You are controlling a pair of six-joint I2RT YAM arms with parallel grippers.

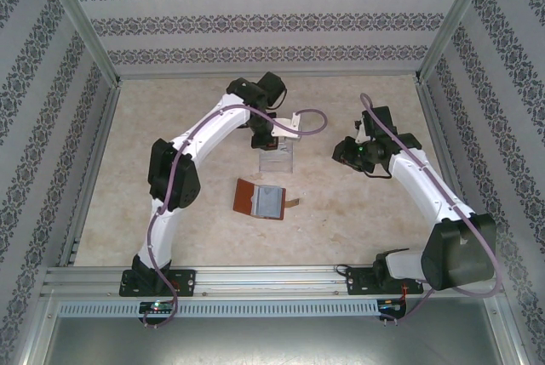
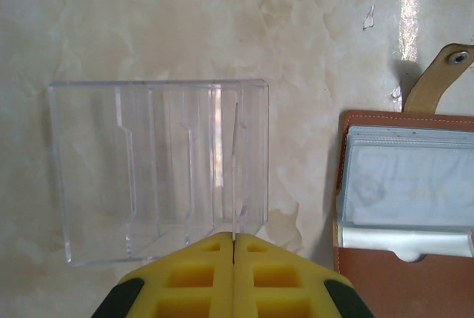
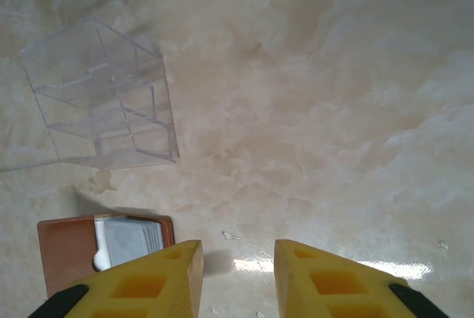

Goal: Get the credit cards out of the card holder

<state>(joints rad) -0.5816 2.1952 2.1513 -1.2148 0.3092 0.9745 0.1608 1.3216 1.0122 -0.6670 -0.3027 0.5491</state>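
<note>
While the left gripper [image 2: 234,240] hangs clenched above the clear box [image 2: 148,177], the open card holder [image 1: 261,199] lies just nearer, left of the empty, parted right gripper [image 3: 237,259].

Open table [image 1: 366,212] around card holder [image 1: 249,198] — clear box [image 1: 277,161] just beyond, left arm [image 1: 204,131] overhead

Clear plastic box [image 1: 274,159] with upright inner dividers, nothing visible in its slots, stands on the worktop [image 1: 366,212] just above centre of the top view. It sits left of centre in the left wrist view and upper left in the right wrist view. Worktop pale beige, marbled, glossy; floral-striped wall panels [image 1: 255,8] enclose three sides, and an aluminium rail [image 1: 255,278] crosses the lower frame.
</note>
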